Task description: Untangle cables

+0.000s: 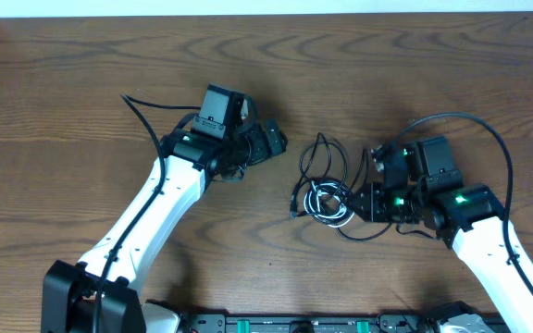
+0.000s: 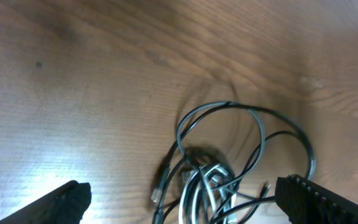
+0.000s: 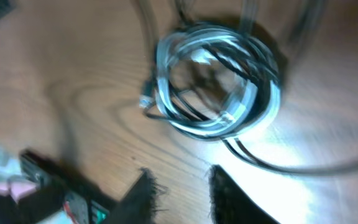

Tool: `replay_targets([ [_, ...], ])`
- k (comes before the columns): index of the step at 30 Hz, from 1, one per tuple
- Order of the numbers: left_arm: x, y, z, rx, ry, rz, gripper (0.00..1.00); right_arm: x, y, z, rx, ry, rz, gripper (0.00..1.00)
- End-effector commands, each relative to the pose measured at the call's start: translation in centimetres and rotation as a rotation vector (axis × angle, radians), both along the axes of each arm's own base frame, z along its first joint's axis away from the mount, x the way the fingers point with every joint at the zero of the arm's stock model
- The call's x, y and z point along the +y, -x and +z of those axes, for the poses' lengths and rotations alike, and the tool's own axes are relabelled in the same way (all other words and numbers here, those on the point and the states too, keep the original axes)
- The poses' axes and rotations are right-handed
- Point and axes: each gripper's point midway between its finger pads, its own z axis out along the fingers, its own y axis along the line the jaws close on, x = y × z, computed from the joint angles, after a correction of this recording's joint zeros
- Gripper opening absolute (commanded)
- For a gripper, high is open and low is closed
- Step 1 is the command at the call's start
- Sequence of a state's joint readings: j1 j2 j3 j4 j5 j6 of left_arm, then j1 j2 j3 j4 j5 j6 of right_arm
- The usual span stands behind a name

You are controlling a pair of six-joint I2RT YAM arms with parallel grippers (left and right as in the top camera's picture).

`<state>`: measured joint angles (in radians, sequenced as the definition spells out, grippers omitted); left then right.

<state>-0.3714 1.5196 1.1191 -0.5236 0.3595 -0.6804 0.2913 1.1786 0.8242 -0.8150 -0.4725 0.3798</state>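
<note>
The cables (image 1: 327, 194) lie knotted in one small heap on the wooden table, between the two arms. Black loops (image 1: 320, 153) stick out at the heap's far side, and the white cable (image 1: 329, 208) is coiled at its near side. My left gripper (image 1: 274, 143) hovers just left of the heap, wide open. In the left wrist view, the black loops (image 2: 229, 106) and white strands (image 2: 213, 180) lie between its fingers (image 2: 67, 199). My right gripper (image 1: 366, 199) sits at the heap's right edge. In the right wrist view, its jaws (image 3: 182, 180) stand apart over bare wood, just short of the white coil (image 3: 210, 129).
A black cable tail (image 1: 368, 236) curves along the table under the right arm. A thick black arm wire (image 1: 489, 139) arches above the right wrist, and another (image 1: 142, 116) runs along the left arm. The table's far edge (image 1: 266, 13) lies at the top, and the base rail (image 1: 294, 324) at the bottom.
</note>
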Motion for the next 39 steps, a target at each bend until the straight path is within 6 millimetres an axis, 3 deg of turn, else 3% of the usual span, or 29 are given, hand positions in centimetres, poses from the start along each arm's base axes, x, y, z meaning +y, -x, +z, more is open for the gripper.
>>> replay_targets([
  [1,0.1,-0.4,0.1,-0.013,-0.009,0.005,0.99,-2.0,0.1,-0.6,0.007,0.115,-0.048,0.38],
  [5,0.1,-0.4,0.1,-0.012,-0.008,0.005,0.99,-2.4,1.1,-1.3,0.056,0.134,-0.053,0.49],
  [10,0.2,-0.1,-0.2,-0.033,-0.04,-0.051,0.99,-2.4,1.1,-1.6,0.09,0.117,-0.123,0.85],
  [16,0.6,1.4,-1.1,0.015,-0.081,-0.099,0.97,-2.2,0.3,-1.3,0.123,0.075,-0.244,0.93],
  [18,0.7,2.3,-1.5,0.022,-0.112,-0.172,0.94,-2.1,0.0,-1.2,0.138,0.056,-0.291,0.74],
  [20,0.9,3.2,-1.9,0.051,-0.131,-0.194,0.93,-2.1,0.3,-1.6,0.201,0.043,-0.374,0.49],
  [21,1.0,3.6,-2.0,0.066,-0.137,-0.203,0.91,-2.2,0.6,-1.9,0.238,0.039,-0.415,0.43],
  [25,1.0,4.4,-2.3,0.096,-0.146,-0.212,0.86,-1.3,2.4,-4.0,0.38,0.044,-0.524,0.39],
  [28,1.0,4.4,-2.3,0.095,-0.147,-0.212,0.86,0.1,2.8,-5.9,0.384,0.047,-0.503,0.36],
  [32,0.9,4.2,-2.2,0.089,-0.145,-0.211,0.86,1.8,1.4,-7.4,0.346,-0.009,-0.523,0.33],
  [39,0.8,4.0,-2.1,0.079,-0.141,-0.21,0.86,2.3,-1.0,-9.8,0.335,-0.011,-0.603,0.24],
])
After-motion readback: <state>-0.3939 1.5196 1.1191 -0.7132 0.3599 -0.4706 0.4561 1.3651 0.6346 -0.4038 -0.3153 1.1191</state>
